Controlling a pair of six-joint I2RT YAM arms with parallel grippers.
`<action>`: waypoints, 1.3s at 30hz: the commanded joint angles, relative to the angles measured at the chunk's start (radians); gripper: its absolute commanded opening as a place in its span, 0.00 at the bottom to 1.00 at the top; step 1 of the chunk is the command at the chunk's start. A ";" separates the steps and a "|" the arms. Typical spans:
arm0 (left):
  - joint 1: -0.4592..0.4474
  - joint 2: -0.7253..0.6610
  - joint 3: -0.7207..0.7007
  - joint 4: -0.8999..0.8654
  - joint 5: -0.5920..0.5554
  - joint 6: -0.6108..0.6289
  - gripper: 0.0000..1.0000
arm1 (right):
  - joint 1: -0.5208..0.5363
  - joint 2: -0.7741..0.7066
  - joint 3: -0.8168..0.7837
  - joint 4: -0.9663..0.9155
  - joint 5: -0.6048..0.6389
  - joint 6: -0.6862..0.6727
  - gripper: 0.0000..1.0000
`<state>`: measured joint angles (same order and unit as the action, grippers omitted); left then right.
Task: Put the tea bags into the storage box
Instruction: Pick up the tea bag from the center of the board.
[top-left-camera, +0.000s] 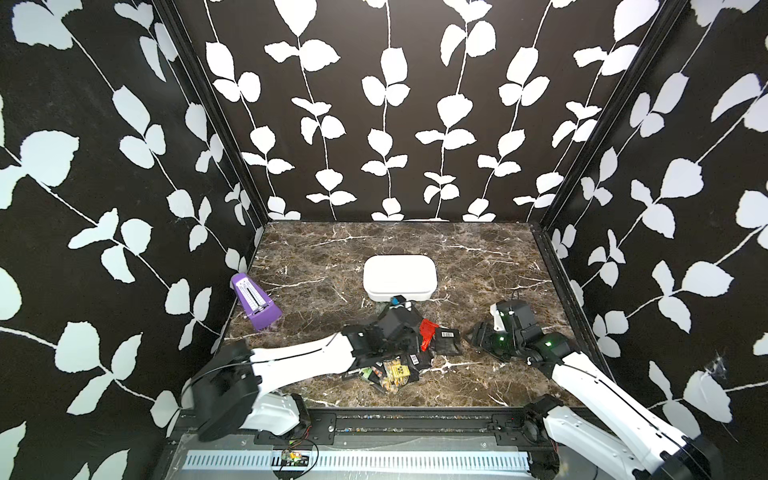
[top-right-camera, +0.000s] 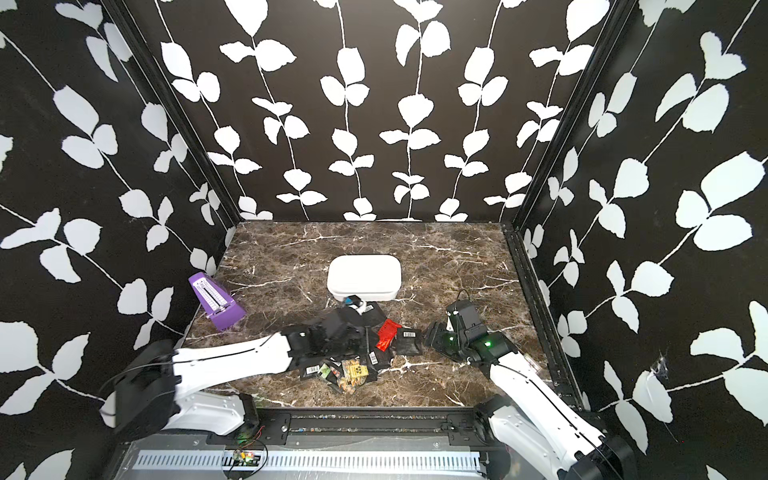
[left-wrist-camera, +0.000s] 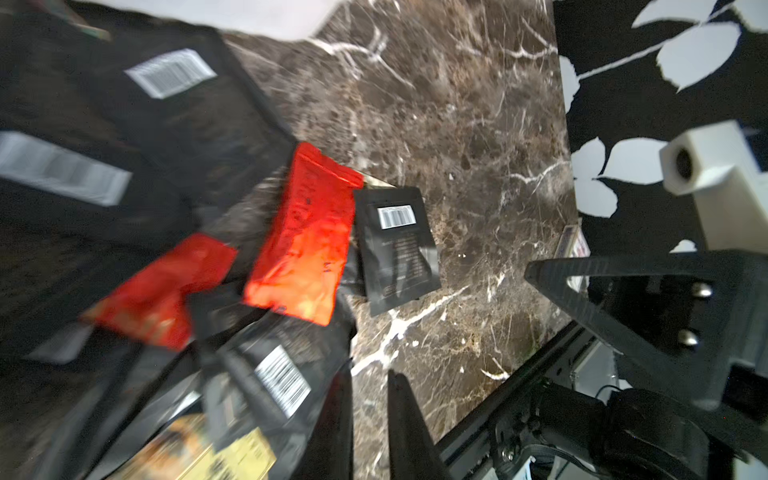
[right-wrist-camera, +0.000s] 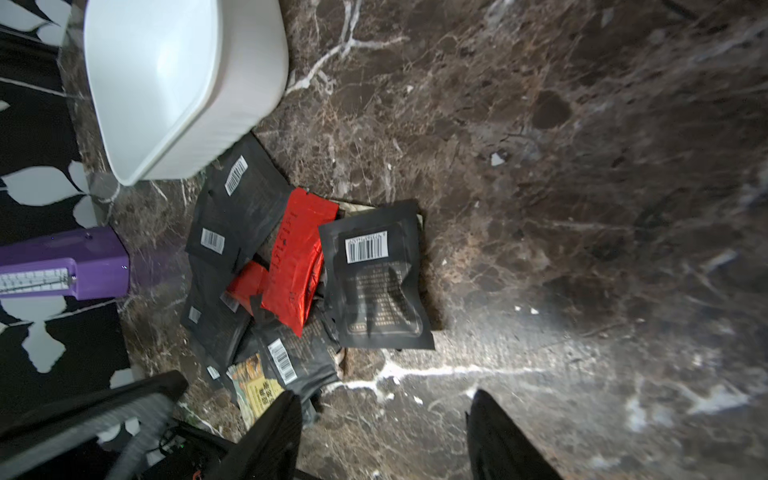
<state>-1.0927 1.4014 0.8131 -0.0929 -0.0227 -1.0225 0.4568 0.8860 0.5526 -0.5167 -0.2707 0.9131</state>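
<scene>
The tea bags (top-left-camera: 446, 343) lie in a loose heap on the marble table (top-left-camera: 478, 257). They are outside the storage box (top-left-camera: 400, 270), on the side of the box that faces the robot. In the right wrist view the black sachet (right-wrist-camera: 239, 183) nearest to the box reaches up to its wall. A red sachet (right-wrist-camera: 297, 266) lies on top of black ones in the middle of the heap. A labelled sachet (right-wrist-camera: 374, 286) makes the edge toward the robot's right. A yellow sachet (top-left-camera: 395, 370) lies farthest from the box.

The left gripper (left-wrist-camera: 370, 386) is low over the heap. Its jaws stand almost together, with only a thin strip of table showing between them. Whether they pinch a sachet edge I cannot tell.

The right gripper (right-wrist-camera: 386, 436) is low over bare table, in front of the box and to its right. Its jaws are partly open.

A purple metronome (top-left-camera: 254, 303) stands to the left of the box, well apart.
</scene>
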 joint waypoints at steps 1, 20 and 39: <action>-0.012 0.075 0.069 0.095 0.026 -0.038 0.06 | 0.006 0.018 -0.059 0.094 -0.005 0.033 0.60; -0.016 0.367 0.195 0.106 0.076 -0.060 0.00 | 0.012 0.181 -0.161 0.319 -0.052 0.075 0.53; -0.016 0.418 0.203 0.029 0.088 -0.060 0.00 | 0.023 0.301 -0.190 0.433 -0.053 0.084 0.50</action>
<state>-1.1046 1.8122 1.0008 -0.0254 0.0669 -1.0809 0.4709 1.1698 0.3969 -0.1112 -0.3271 0.9920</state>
